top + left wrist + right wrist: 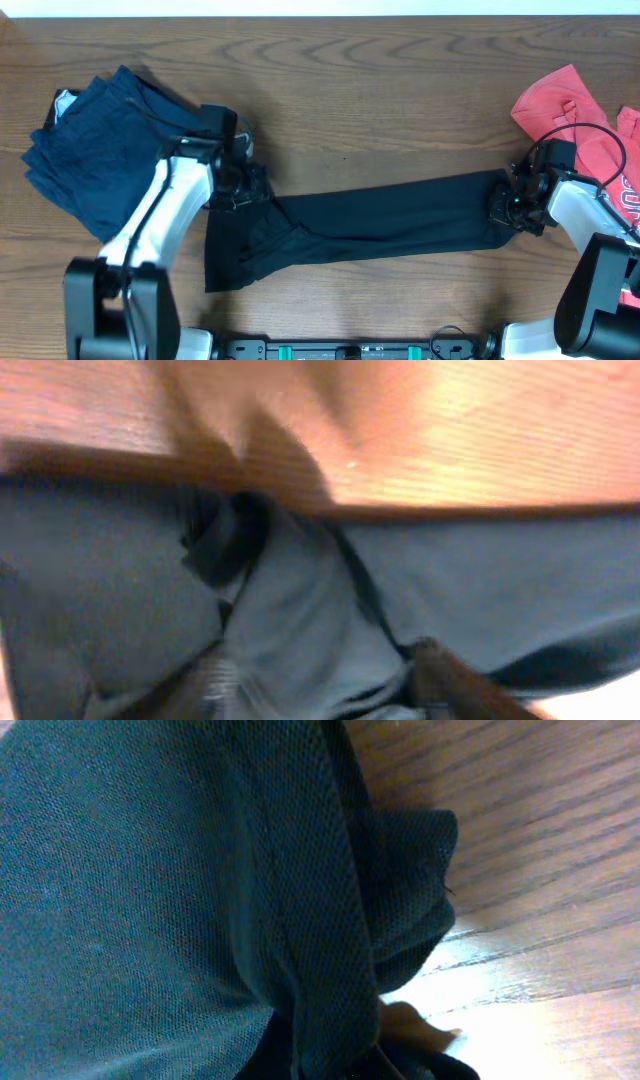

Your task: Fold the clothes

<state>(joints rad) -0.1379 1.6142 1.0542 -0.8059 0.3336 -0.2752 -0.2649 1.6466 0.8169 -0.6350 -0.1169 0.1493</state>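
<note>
The black T-shirt (380,222) lies stretched in a long band across the wooden table, bunched at its left end. My left gripper (247,188) is partly open above the left end of the black T-shirt (300,620); it holds nothing. My right gripper (505,203) is shut on the right end of the black T-shirt (180,890), whose mesh cloth fills that view. The navy garment (95,145) lies at the far left. The red garment (570,115) lies at the far right.
The wooden table (380,100) shows bare above and below the stretched shirt. The arms' base bar (350,350) runs along the front edge. A pale wall edge (320,8) borders the back.
</note>
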